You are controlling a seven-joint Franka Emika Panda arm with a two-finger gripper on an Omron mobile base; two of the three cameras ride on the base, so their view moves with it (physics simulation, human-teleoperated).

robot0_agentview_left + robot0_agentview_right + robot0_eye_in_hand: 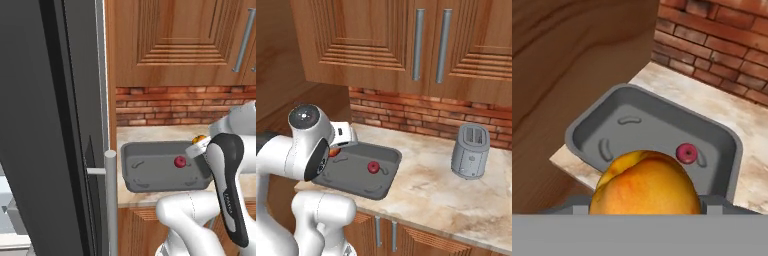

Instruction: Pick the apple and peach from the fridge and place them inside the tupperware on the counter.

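The orange-yellow peach (644, 187) sits between the fingers of my gripper (199, 143), which is shut on it. I hold it above the grey tupperware (150, 170) on the beige counter (150, 134). The dark red apple (180, 161) lies inside the tupperware, right of its middle. In the right base view the peach (334, 151) peeks out beside the hand at the tupperware's (356, 182) left edge, with the apple (373, 167) in the tray. In the hand view the apple (687, 153) lies beyond the peach inside the tupperware (647, 127). The fridge's dark door (45, 125) stands at the left.
A silver toaster (471, 151) stands on the counter (426, 187) to the right of the tray. A brick backsplash (180, 105) and wooden wall cabinets (406, 40) rise behind it. A wooden panel (572, 60) closes off the tray's left side.
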